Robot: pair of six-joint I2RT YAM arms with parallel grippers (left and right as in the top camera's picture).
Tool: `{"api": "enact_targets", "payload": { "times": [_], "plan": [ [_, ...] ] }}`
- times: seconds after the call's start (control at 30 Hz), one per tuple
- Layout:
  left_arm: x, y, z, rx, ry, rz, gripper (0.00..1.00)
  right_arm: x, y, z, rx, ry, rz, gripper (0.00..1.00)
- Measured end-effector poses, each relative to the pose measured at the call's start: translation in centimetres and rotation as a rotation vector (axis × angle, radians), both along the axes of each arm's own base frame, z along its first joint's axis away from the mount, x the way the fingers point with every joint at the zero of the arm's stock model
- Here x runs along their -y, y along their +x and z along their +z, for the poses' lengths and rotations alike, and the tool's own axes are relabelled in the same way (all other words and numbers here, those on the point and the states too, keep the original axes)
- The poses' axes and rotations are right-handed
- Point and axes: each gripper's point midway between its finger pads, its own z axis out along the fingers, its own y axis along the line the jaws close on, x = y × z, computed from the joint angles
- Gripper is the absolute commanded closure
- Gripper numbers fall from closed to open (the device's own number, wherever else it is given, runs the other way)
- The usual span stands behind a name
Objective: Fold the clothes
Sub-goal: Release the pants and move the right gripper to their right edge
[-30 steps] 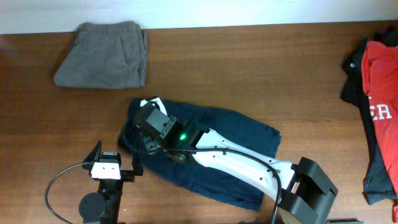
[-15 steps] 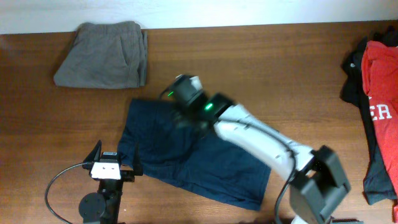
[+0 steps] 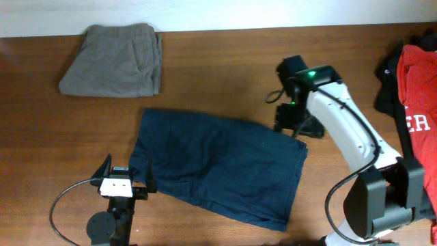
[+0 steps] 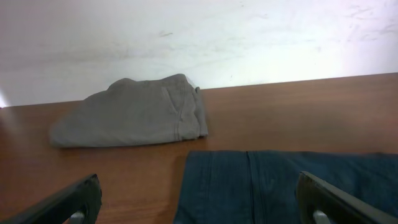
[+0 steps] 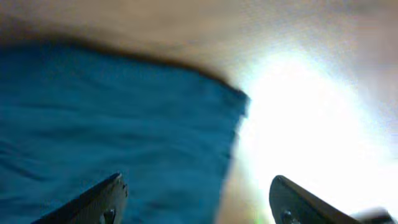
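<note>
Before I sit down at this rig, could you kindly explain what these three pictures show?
Two robot arms stand at a table, each ending in a two-finger gripper. One picture looks down from above; the other two come from wrist cameras, each showing its own fingers. On the table lie navy shorts, spread flat, folded grey shorts beyond them, and a red shirt on dark clothes at the right edge. The left gripper is open beside the navy shorts; the right gripper is open above their far right corner. Neither holds anything.
</note>
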Motion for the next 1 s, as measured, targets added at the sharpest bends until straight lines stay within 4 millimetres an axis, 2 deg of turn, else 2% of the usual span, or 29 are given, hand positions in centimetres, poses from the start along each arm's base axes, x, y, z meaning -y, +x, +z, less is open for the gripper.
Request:
{"api": "enact_targets", "payload": {
  "times": [0.03,0.1,0.23,0.37,0.43,0.67,0.87,1.0],
  "plan": [
    [0.0,0.0,0.0,0.000,0.000,0.000,0.01,0.5,-0.4,0.0,-0.018,-0.007,-0.012,0.20],
    [0.0,0.0,0.0,0.000,0.000,0.000,0.01,1.6,-0.7,0.1,-0.034,-0.031,-0.033,0.12],
    [0.0,0.0,0.0,0.000,0.000,0.000,0.01,3.8,0.5,-0.5,0.018,-0.085,-0.053,0.01],
    [0.0,0.0,0.0,0.000,0.000,0.000,0.01,5.4,1.6,-2.6,0.054,-0.059,-0.044,0.01],
    [0.0,0.0,0.0,0.000,0.000,0.000,0.01,5.8,1.4,-3.8,0.044,-0.016,-0.031,0.01],
    [0.0,0.0,0.0,0.000,0.000,0.000,0.01,5.5,0.0,-7.0,0.007,0.130,0.008,0.01],
    [0.0,0.0,0.0,0.000,0.000,0.000,0.01,3.7,-0.1,-7.8,0.019,0.252,0.082,0.01],
    [0.0,0.0,0.0,0.000,0.000,0.000,0.01,3.2,-0.4,-8.3,0.016,0.282,0.104,0.01]
  ]
}}
